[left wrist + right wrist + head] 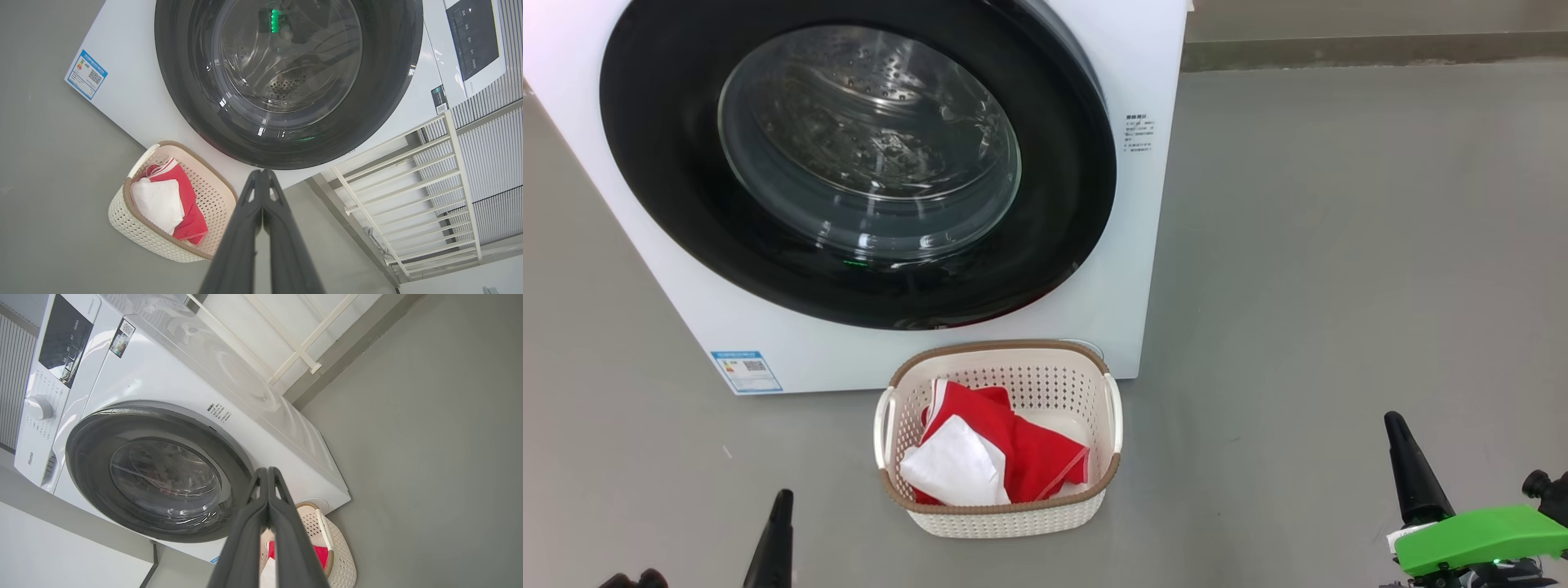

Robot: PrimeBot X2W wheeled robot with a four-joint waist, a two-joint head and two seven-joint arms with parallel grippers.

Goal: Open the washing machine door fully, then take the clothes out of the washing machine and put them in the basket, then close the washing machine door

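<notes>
The washing machine [1147,245] fills the upper left, a white box with its round black door [662,163] lying shut against the front. Steel drum holes show through the door's glass window [870,147]. On the floor just in front stands the cream basket [1005,348], and red and white clothes [1033,457] lie inside it. My left gripper [783,500] points up at the lower left, shut and empty, short of the basket [139,237]. At the lower right my right gripper [1396,425] is shut too, holding nothing. Each wrist view shows its own fingers pressed together: the left gripper [261,173], the right gripper [267,470].
Grey floor [1339,245] stretches open to the right of the machine. A white slatted railing [429,196] stands beside the machine. The control panel [61,343] and a dial [39,407] sit on the machine's upper front. A blue label [745,371] marks its lower corner.
</notes>
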